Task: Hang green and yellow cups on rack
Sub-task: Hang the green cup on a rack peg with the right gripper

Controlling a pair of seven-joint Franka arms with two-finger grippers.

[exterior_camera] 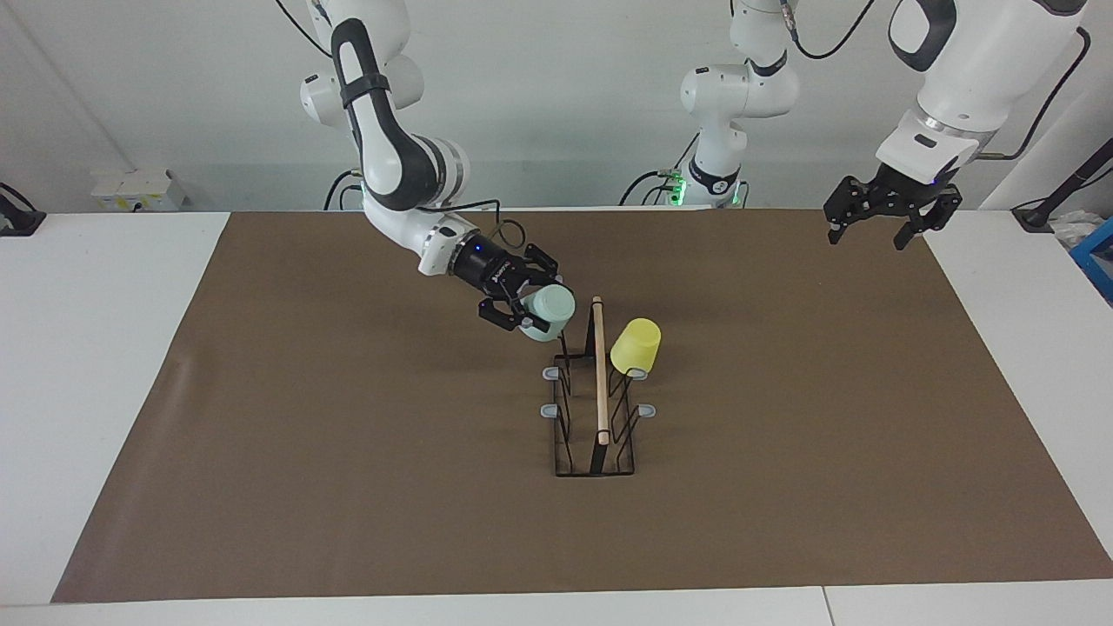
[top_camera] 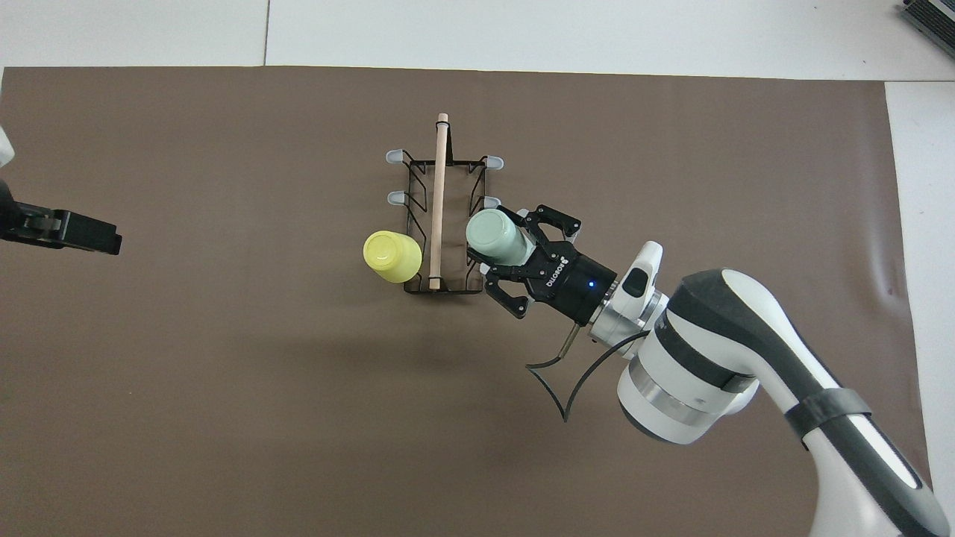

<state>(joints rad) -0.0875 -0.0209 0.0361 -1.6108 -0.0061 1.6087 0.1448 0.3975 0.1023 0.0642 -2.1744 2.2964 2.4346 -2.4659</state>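
Tilting base-up, the green cup (exterior_camera: 549,308) is clamped by the right gripper (exterior_camera: 522,304) over the rack (exterior_camera: 594,409) prong nearest the robots; the left gripper (exterior_camera: 885,213) waits open.

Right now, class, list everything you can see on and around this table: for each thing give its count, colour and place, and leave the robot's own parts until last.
brown mat: one, brown, spread over the white table.
rack: one, black wire with a light wooden rod on top, mid-mat.
yellow cup: one, bright yellow, upside down on a rack prong on the side toward the left arm's end.
green cup: one, pale mint, tilted, held over the rack's end nearest the robots.
right claw: one, black, shut on the green cup at the rack.
left claw: one, black, open and empty, waiting in the air over the mat's edge at its own end.
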